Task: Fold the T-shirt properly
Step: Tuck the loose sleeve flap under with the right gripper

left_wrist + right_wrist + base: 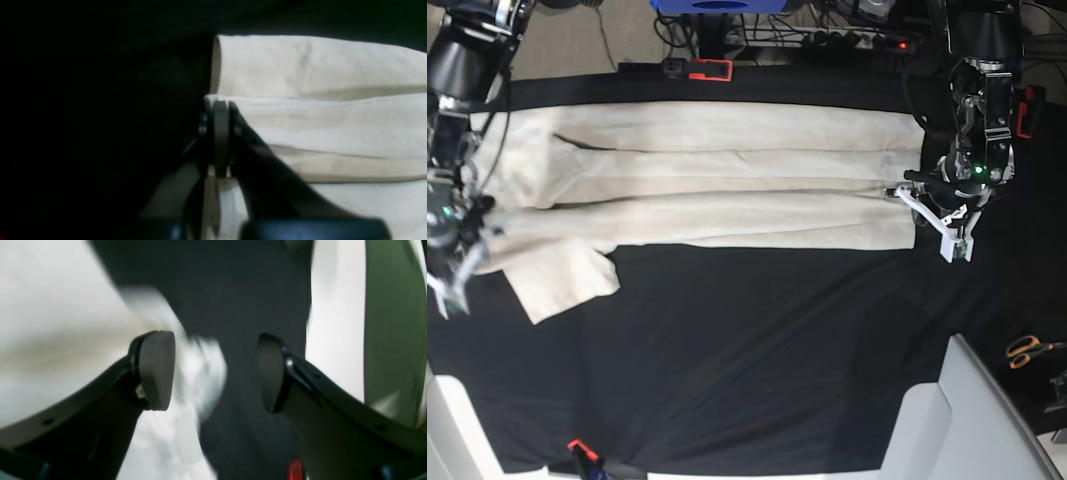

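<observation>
While clamped on the hem edge of the T-shirt, left tool holds firm; right tool spread wide, gripping nothing. T-shirt lies lengthwise across black surface, one sleeve splayed. Advise regripping near that sleeve, keeping tension even before folding.

Black-covered worktop. Orange-handled scissors at right edge, lying flat. Red clip on far edge, second red clip on near edge. Blue object and cables beyond far edge.
</observation>
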Robot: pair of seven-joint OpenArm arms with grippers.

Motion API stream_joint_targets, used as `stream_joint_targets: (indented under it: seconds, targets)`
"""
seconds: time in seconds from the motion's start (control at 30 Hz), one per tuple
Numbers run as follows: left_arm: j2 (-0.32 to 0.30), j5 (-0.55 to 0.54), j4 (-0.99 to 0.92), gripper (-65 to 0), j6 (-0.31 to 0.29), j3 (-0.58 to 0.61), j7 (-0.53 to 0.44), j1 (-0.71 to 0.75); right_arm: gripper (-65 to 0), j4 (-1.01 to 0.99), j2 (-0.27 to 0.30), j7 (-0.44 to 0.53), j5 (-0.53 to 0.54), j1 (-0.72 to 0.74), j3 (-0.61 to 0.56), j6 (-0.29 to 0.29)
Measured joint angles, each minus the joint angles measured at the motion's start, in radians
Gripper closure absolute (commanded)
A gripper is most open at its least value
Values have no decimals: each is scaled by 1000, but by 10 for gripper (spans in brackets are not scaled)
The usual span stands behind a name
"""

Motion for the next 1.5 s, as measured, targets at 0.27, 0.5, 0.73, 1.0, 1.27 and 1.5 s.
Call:
stream_joint_targets:
  seconds: [0.27, 0.5, 0.73, 1.0, 1.27, 1.5]
  targets:
    - [0, 2, 0, 0, 0, 0, -4, -7, -372, -427, 40, 10, 0, 281, -92, 100]
    - [-2, 8, -4, 0, 0, 0, -2, -3, -375, -808, 76, 226, 0, 464, -93, 101]
    - [0, 8, -3, 0, 0, 0, -3, -5, -375, -1070, 134, 348, 52, 544, -91, 92]
    - [0, 8, -4, 0, 0, 0, -3, -7, -372, -1071, 98, 353, 56, 518, -92, 89]
    - [0, 8, -4, 0, 0, 0, -3, -9, -125, -1070, 71, 360, 60, 517, -94, 97]
    - [0, 8, -3, 0, 0, 0, -3, -8, -3, -1070, 72, 362, 59, 517, -94, 96]
